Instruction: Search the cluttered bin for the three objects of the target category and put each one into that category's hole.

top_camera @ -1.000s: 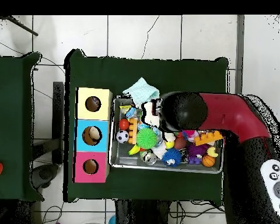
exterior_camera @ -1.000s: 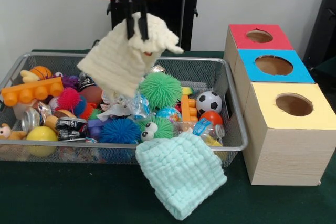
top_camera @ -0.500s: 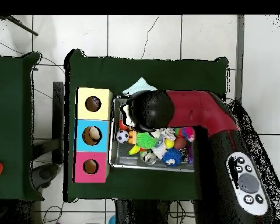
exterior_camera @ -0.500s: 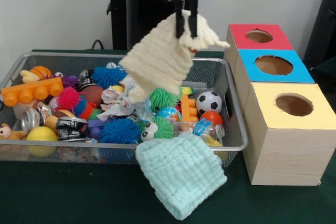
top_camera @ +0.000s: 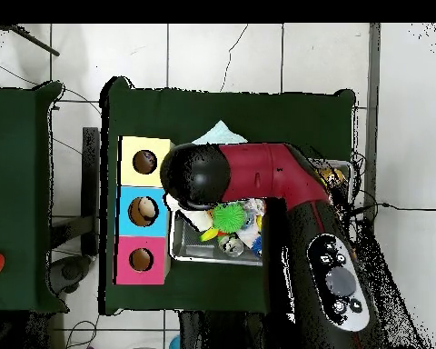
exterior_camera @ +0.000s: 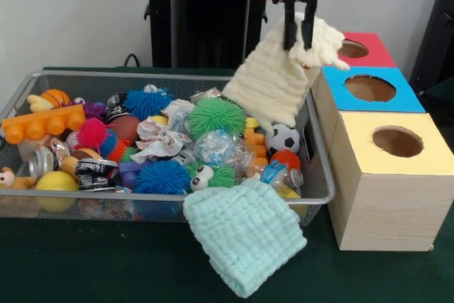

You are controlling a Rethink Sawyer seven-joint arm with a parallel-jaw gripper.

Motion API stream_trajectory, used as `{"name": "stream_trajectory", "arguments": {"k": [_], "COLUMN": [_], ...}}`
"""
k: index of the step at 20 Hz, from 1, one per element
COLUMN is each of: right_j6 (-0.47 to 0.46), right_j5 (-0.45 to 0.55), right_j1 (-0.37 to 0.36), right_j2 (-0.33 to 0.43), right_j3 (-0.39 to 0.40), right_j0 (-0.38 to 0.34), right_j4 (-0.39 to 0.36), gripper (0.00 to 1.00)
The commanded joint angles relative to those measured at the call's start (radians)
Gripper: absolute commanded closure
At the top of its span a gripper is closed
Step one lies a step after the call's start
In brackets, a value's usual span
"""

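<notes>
Two knitted cloths show: a cream cloth [exterior_camera: 280, 79] and a mint cloth [exterior_camera: 245, 235]. Three boxes, red [exterior_camera: 350, 51], blue [exterior_camera: 369, 90] and yellow [exterior_camera: 394, 175], sit beside the hand [exterior_camera: 299, 33], which hangs vertically from above, clenched on the cream cloth over the wire bin's [exterior_camera: 320, 168] end.

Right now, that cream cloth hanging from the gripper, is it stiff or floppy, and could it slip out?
Probably floppy: the cream cloth droops in folds below the gripper, which pinches only its top edge. It looks light, since such a small pinch carries it. Its knobbly weave likely gives grip, so slipping seems unlikely, though it may swing and snag on the bin rim.
</notes>
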Motion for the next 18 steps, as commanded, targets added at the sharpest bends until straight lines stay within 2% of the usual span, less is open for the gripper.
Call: {"name": "stream_trajectory", "arguments": {"k": [1, 6, 7, 12, 18], "right_j6": [0.248, 0.212, 0.191, 0.136, -0.008], "right_j5": [0.047, -0.037, -0.012, -0.037, -0.083], "right_j1": [0.03, 0.024, 0.029, 0.036, 0.043], "right_j2": [-0.1, -0.103, -0.105, -0.106, -0.062], "right_j3": [-0.008, 0.031, 0.026, 0.041, 0.082], "right_j0": [0.024, 0.004, 0.002, -0.023, -0.122], "right_j4": [0.057, 0.071, 0.07, 0.078, 0.071], "gripper": [0.0, 0.0, 0.0, 0.0, 0.0]}}
